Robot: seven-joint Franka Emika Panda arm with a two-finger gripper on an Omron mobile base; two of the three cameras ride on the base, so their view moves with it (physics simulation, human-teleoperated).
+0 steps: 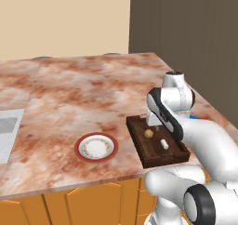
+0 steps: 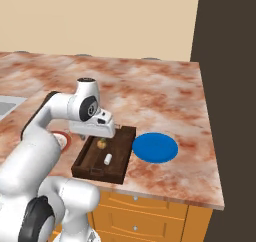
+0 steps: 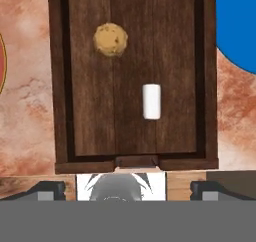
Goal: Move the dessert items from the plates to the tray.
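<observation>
The dark wooden tray lies lengthwise under my hand. The golden-brown ball and the short white cylinder both rest on the tray floor, the cylinder lying on its side. They also show in the base views: ball and cylinder in the tray, and ball and cylinder in the tray. My gripper hovers above the tray, open, its fingertips wide apart and holding nothing. The blue plate and the red-rimmed white plate lie bare on either side.
The marble counter ends at a front edge just before the tray, above orange cabinet doors. A sink sits at the far left. A dark wall bounds the counter's right end. My own arm hides part of the red-rimmed plate.
</observation>
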